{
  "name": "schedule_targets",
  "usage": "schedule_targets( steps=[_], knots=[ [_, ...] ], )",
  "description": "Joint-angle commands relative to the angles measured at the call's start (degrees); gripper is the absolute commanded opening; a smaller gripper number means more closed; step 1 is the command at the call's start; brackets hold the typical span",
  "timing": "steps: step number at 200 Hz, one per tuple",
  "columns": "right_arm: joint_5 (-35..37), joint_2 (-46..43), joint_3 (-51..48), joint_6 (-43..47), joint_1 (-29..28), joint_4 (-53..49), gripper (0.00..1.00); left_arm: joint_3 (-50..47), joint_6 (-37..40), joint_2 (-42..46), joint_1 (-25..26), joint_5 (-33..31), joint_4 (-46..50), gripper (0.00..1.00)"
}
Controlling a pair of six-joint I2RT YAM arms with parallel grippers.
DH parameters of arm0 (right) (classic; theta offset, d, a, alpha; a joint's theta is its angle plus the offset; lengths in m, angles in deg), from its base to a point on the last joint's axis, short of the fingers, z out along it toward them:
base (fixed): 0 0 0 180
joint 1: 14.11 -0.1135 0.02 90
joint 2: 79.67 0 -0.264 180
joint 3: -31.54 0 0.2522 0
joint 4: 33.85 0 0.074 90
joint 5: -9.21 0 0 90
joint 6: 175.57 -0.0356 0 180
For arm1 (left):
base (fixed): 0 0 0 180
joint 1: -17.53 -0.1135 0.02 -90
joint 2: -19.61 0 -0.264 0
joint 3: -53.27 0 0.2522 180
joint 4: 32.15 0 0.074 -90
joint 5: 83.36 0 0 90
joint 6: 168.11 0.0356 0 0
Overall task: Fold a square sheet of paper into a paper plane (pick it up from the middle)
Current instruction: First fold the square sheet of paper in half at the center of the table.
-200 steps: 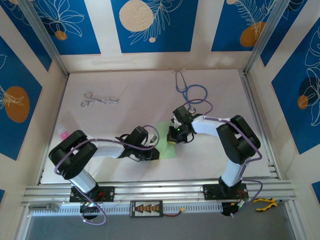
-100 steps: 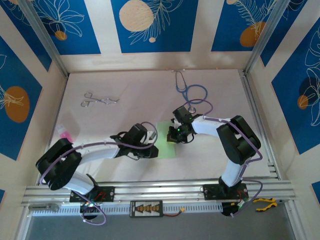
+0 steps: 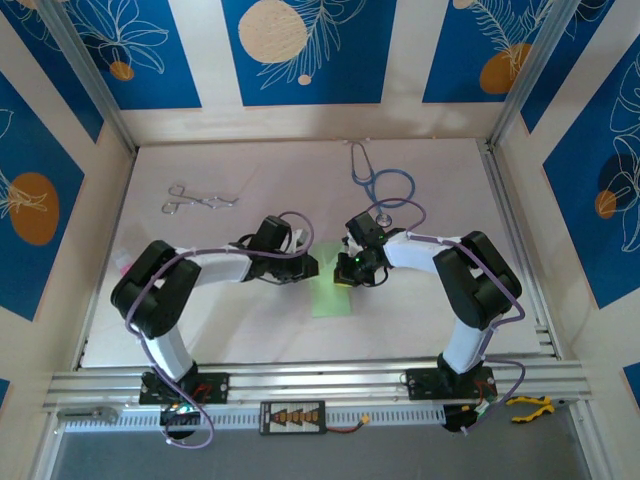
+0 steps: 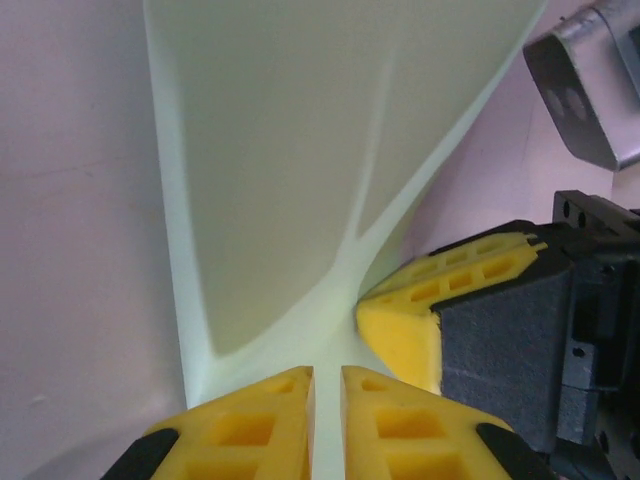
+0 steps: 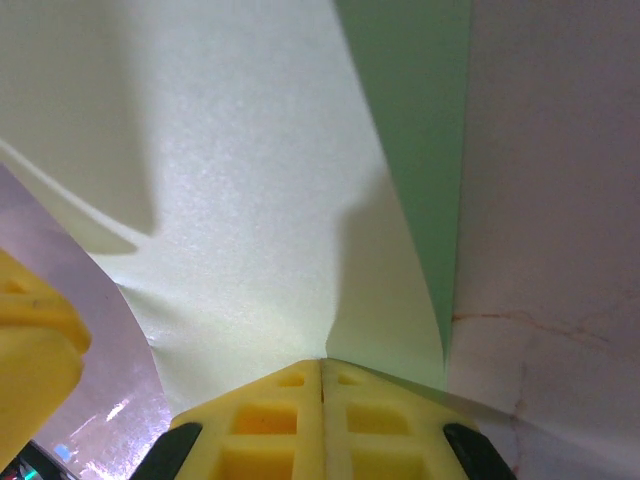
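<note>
The square sheet of paper (image 3: 332, 298), pale green, lies mid-table, its far part raised between the two grippers. My left gripper (image 3: 306, 266) is slightly open at the sheet's left edge. In the left wrist view the paper (image 4: 300, 150) runs into the thin slit between my yellow fingertips (image 4: 327, 372) and curls up ahead of them. My right gripper (image 3: 346, 272) is shut on the sheet's right side. In the right wrist view its jaws (image 5: 322, 362) are pressed together on the paper (image 5: 250, 200). The two grippers stand a few centimetres apart.
A blue stethoscope (image 3: 385, 185) lies at the back, just beyond the right gripper. Metal forceps (image 3: 200, 198) lie at the back left. A pink-capped bottle (image 3: 121, 266) peeks out behind the left arm's elbow. Raised walls ring the table.
The left gripper has moved away from the near edge, over the sheet, and its elbow swung. The right arm has not moved.
</note>
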Motion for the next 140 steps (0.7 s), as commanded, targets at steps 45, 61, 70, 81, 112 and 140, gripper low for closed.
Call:
schedule_targets(
  steps=[45,61,70,81,112,140],
  knots=[
    [3.4,3.2,-2.0,1.1,-0.6,-6.8,0.00,-1.5,2.0,-4.5,-1.6,0.0,0.5,0.15],
    [3.5,3.3,-2.0,1.1,-0.6,-7.0,0.00,-2.1,2.2,-4.6,-1.6,-1.4,2.3,0.15],
    [3.5,3.3,-2.0,1.2,-0.6,-7.0,0.00,-1.9,1.9,-4.2,-1.7,-1.7,3.4,0.15],
    [3.5,3.3,-1.9,1.2,-0.6,-7.1,0.00,-0.9,1.9,-3.8,-1.7,-1.8,5.0,0.15],
    [3.6,3.3,-1.6,1.5,-0.6,-7.5,0.00,3.5,2.3,-1.9,-1.7,0.7,7.5,0.17],
    [3.6,3.4,-1.5,1.5,-0.7,-7.3,0.00,7.7,3.1,-2.9,-1.7,2.6,8.3,0.18]
  ],
)
